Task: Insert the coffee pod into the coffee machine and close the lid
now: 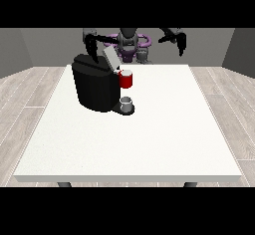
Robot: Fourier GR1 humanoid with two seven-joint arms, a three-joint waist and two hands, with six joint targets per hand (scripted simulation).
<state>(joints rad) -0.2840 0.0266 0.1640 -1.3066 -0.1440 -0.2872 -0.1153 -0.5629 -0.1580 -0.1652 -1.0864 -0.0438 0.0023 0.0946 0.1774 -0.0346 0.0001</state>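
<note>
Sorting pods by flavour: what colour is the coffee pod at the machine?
Pale, in a red holder; the coffee pod shows best in the front view.

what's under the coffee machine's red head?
A small grey cup sits on the machine's dark base, below the red head of the coffee machine. The lid is tilted up. A pale pod is inside.

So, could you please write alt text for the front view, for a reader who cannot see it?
A black coffee machine stands on a white table with its lid raised, a red part at its front and a small grey cup below. Both robot hands hang above the table's far edge.
</note>
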